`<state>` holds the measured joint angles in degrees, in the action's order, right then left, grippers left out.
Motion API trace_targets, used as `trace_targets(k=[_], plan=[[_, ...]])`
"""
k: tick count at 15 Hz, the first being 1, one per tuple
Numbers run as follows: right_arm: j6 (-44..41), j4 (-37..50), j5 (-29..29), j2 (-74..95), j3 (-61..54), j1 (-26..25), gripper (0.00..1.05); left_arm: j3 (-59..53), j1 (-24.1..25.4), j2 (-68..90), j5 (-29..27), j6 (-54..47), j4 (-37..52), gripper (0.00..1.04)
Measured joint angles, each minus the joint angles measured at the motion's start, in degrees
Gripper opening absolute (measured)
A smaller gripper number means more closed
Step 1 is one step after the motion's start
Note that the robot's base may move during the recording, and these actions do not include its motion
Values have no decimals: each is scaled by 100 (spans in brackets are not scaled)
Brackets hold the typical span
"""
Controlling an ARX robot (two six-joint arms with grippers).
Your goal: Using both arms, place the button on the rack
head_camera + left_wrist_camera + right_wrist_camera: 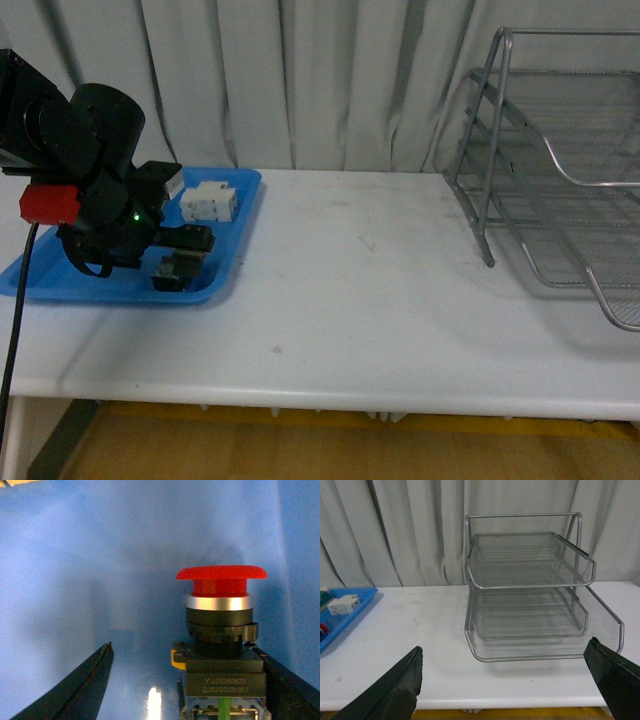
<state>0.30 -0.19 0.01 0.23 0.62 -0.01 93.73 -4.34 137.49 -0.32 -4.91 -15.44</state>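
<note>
Left pincer [186,651] gapes around the red-capped black push-button [220,630] in the blue plastic tray [100,555], holding nothing; the button sits off-centre, so closing may topple it. Right pincer [505,646] wide, empty.

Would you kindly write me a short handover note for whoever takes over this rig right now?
Left gripper: open, one finger on each side of the button, which sits in the blue tray; not gripped.
Right gripper: open, empty, facing the rack on the white table.
Done: left arm positioned at the button, nothing more.
Left to do: close on the button, lift it, and place it on the rack using both arms. The rack's tiers look empty.
</note>
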Motion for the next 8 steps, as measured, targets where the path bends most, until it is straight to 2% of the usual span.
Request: trace_targets(k=[2,3,4,6,8], plan=[[0,0,0,0,0,0,98,15,-2,4,76,-2,-81,60],[0,0,0,0,0,0,98,90,-9,4,76,4,-111,44],[0,0,0,0,0,0,98,142,-11,4,76,13,-101,37],[0,0,0,0,0,0,98,105,-26,-68,94,37,66,36],[0,0,0,0,0,0,98,-422,-44,-861,278,35,439,36]])
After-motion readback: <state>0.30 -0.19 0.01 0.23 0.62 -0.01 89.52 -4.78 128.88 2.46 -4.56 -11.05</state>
